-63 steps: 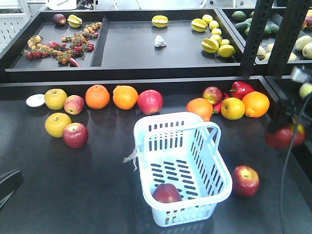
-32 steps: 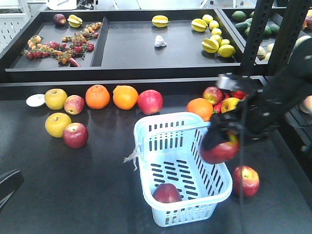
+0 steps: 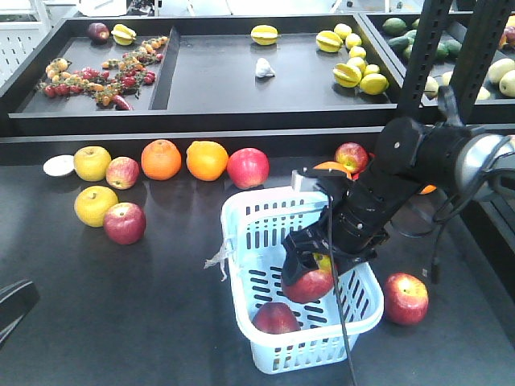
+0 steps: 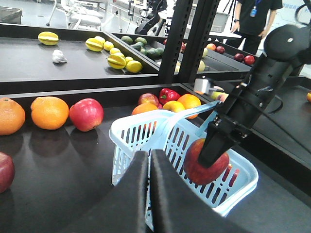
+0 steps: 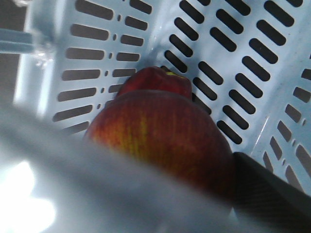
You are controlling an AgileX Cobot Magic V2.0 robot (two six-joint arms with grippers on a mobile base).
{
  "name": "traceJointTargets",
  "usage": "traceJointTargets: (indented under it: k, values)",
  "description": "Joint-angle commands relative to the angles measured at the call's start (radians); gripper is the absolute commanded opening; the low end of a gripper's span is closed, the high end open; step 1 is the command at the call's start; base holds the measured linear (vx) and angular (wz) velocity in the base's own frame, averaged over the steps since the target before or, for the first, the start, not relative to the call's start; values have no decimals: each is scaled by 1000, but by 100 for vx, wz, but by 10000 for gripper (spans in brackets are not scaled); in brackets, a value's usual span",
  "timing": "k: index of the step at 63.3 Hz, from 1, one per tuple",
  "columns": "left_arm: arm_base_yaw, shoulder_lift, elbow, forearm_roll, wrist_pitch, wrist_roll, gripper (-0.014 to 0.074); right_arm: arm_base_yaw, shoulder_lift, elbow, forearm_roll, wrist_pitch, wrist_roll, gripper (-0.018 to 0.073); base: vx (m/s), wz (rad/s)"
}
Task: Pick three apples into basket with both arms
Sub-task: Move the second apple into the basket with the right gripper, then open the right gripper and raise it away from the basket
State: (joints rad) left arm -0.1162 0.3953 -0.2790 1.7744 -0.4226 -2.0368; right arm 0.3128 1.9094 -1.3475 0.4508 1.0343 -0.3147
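The pale blue basket [image 3: 241, 211] stands mid-table with one dark red apple [image 3: 276, 319] lying at its near end. My right gripper [image 3: 309, 278] is shut on a second red apple [image 3: 311, 286] and holds it low inside the basket, just above the first. In the right wrist view the held apple [image 5: 165, 141] fills the middle, the lying apple [image 5: 155, 80] shows beyond it, and one black finger [image 5: 269, 196] shows at the right. A third apple [image 3: 405, 298] sits on the table right of the basket. My left gripper [image 4: 149, 162] is shut and empty, short of the basket [image 4: 127, 130].
More apples [image 3: 124, 223] [image 3: 248, 167], oranges [image 3: 208, 160] and yellow apples [image 3: 96, 205] line the table's left and back. A raised shelf edge [image 3: 209, 121] runs behind them. Black uprights [image 3: 422, 56] and peppers [image 3: 400, 147] stand at the back right.
My right arm swung in from the right edge with the apple and lowered it into the basket. The left gripper and the basket have stayed still.
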Motion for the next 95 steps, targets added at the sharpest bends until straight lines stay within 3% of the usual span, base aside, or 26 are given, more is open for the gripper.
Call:
traceJointTargets:
  k: [1,15,21,28,41,58,66,80,88,95]
  values:
    - [0,9,-26,45,25,0,-8,2,-34,-24,16,-6,0,278,0,0]
    - [0,9,-26,45,25,0,-8,2,-26,-24,2,2,0,568,0,0]
    - [0,9,-26,45,25,0,-8,2,-26,-24,0,4,-1,645,0,0]
    - [0,9,-26,45,25,0,-8,2,-26,-27,0,12,-1,677,0,0]
    - [0,9,-26,45,25,0,-8,-2,-32,-40,1,39,6,657,0,0]
    - [0,9,-26,45,25,0,-8,-2,-146,-138,-1,138,22,533,0,0]
    - [0,9,-26,45,25,0,-8,-4,-228,-152,-45,187,22,370,0,0]
    - [0,9,-26,45,25,0,-8,-4,-349,-150,-246,184,75,-15,0,0]
    - [0,9,-26,45,25,0,-8,-24,-367,-150,-371,188,146,-9,0,0]
    - [0,9,-26,45,25,0,-8,-108,-367,-146,-345,188,153,-8,0,0]
